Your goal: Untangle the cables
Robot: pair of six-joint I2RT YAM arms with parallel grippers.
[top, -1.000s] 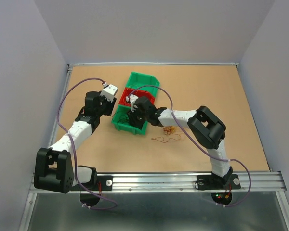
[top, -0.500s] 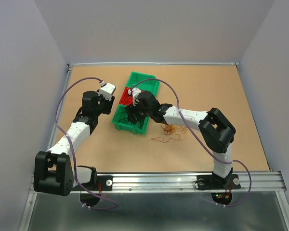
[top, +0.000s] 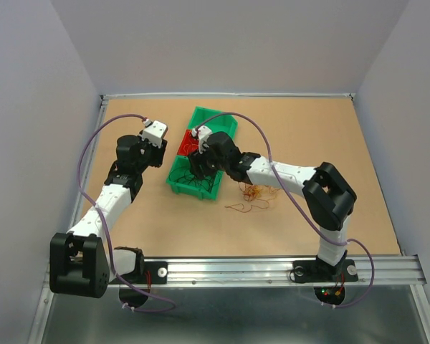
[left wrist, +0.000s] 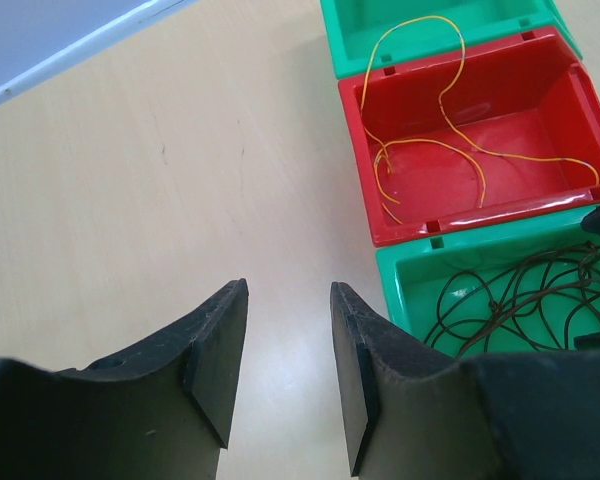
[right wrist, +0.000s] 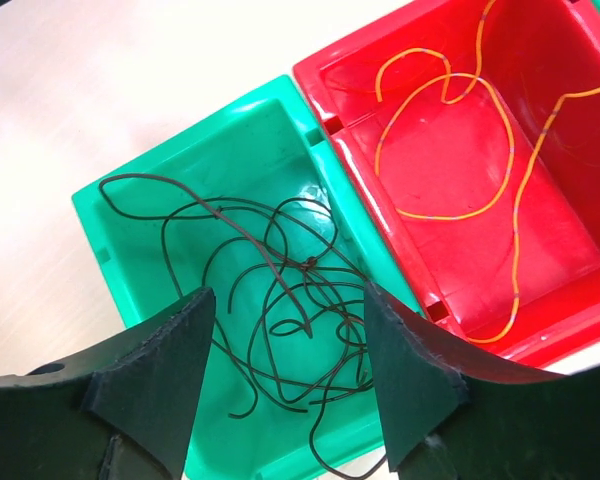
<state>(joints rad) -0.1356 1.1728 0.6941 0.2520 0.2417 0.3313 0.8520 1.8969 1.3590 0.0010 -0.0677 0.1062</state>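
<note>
Bins: we count 3 in a row on the bench, a near green bin, a red bin in the middle, and a far green bin.
Dark cables: a loose curl of thin dark brown strands lies in the near green bin; we cannot count the strands one by one.
Yellow cables: about 2 orange-yellow strands lie in the red bin, 1 reaching up over the wall toward the far green bin.
Tangle on the bench: 1 small knot of orange and reddish wires lies just right of the bins, with a loose reddish loop beside it nearer the arm bases.
Arms: 2, each trailing 1 thick purple cable.
Change since 1 second ago: the right arm has lifted and drawn back a little, its elbow moving right; the left arm has drawn up and back, its wrist now left of the red bin. The tangle on the bench looks unmoved.
Right end effector: fingers well apart, hanging above the dark cables in the near green bin, gripping nothing.
Left end effector: fingers partly apart with bare bench between them, holding nothing, just left of the bins.
</note>
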